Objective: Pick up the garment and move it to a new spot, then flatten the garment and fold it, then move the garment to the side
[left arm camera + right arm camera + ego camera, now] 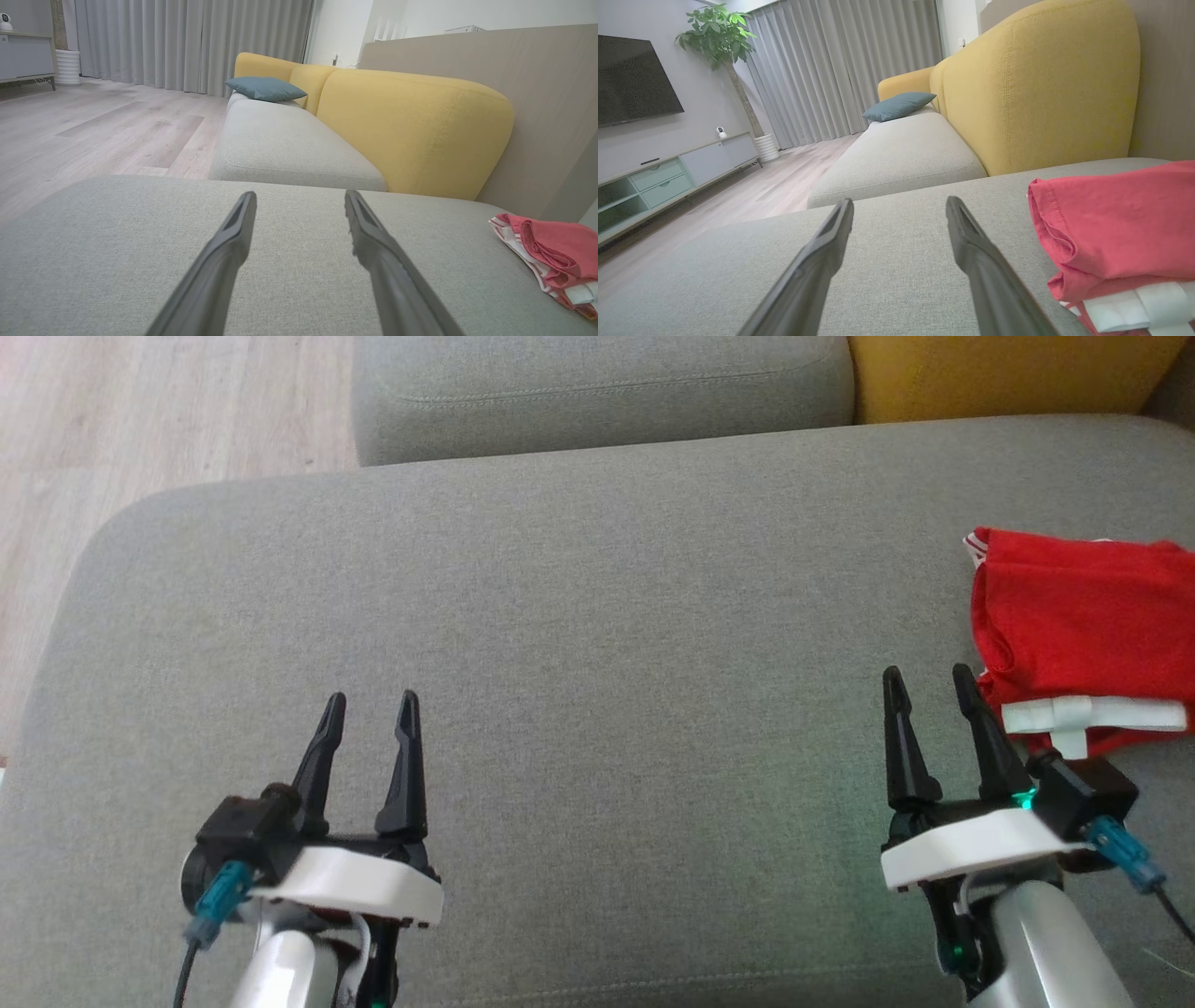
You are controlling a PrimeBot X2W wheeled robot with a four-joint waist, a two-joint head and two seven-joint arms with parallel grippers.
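Hovering over the broad grey fabric seat cushion (597,616), my left gripper (372,698) and my right gripper (927,672) both stand spread wide, with nothing between their fingers. The red cloth garment with white trim (1083,607) lies in a loose layered bundle at the cushion's right side, just beside my right gripper and well apart from my left. If I pinch only its top layer, I expect the bundle to fall open and drag; a shove could push it off the edge.
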